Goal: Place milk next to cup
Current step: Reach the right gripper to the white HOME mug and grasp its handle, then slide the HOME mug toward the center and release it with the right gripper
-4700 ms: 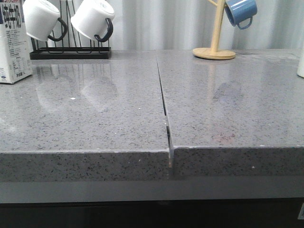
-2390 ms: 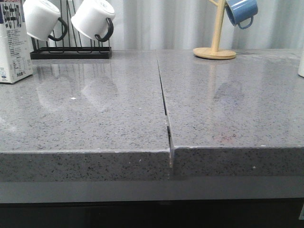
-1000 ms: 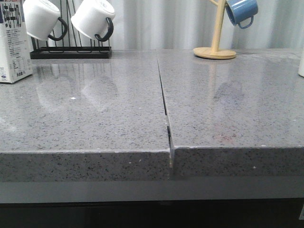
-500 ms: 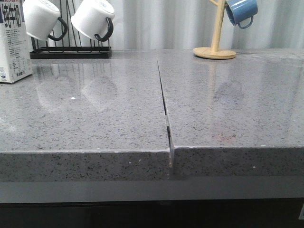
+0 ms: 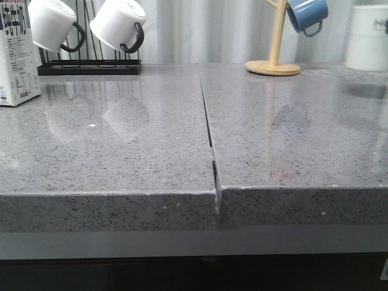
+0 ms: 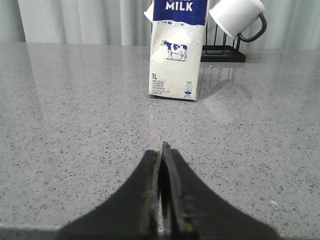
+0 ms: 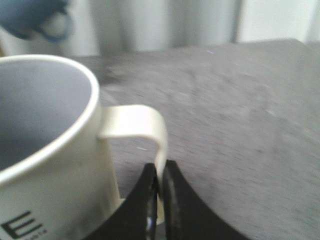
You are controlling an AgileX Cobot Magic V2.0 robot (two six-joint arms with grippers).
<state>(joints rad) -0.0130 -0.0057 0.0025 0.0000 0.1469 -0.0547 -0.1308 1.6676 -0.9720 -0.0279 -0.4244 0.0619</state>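
Observation:
The milk (image 5: 17, 57), a white carton with a blue top band and a cow picture, stands upright at the far left of the grey counter. In the left wrist view the milk (image 6: 175, 55) is some way ahead of my left gripper (image 6: 162, 150), which is shut on nothing. The cup (image 5: 367, 37), a white mug, shows at the far right back with a shadow under it. In the right wrist view my right gripper (image 7: 161, 170) is shut on the white handle (image 7: 135, 122) of the cup (image 7: 45, 150). Neither gripper shows in the front view.
A black rack (image 5: 91, 66) with two white black-handled mugs stands behind the milk; one mug (image 6: 237, 17) shows beside the carton. A wooden mug tree (image 5: 276, 36) holds a blue mug (image 5: 306, 15) at the back right. A seam (image 5: 209, 133) splits the counter.
The cup was only a white sliver at the right edge; it has now moved left and up into the front view. The milk has stayed put.

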